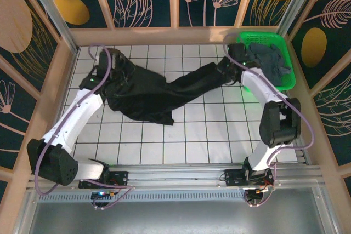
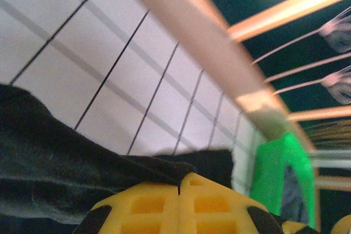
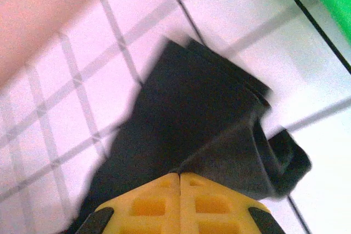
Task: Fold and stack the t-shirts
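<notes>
A black t-shirt (image 1: 159, 89) lies stretched across the white gridded table between my two arms. My left gripper (image 1: 115, 61) is shut on its far left part; in the left wrist view black cloth (image 2: 82, 152) runs into the closed yellow fingertips (image 2: 164, 201). My right gripper (image 1: 226, 65) is shut on the shirt's right end near the basket. In the right wrist view the black fabric (image 3: 192, 113) is pinched at the tips of the closed yellow fingers (image 3: 203, 204). A dark blue-grey t-shirt (image 1: 269, 61) lies crumpled in the green basket (image 1: 285, 45).
The green basket stands in the far right corner against the wooden frame (image 1: 175, 35). The frame walls close the table on the left, right and far sides. Bare white tiles (image 1: 181, 141) extend across the near half of the table.
</notes>
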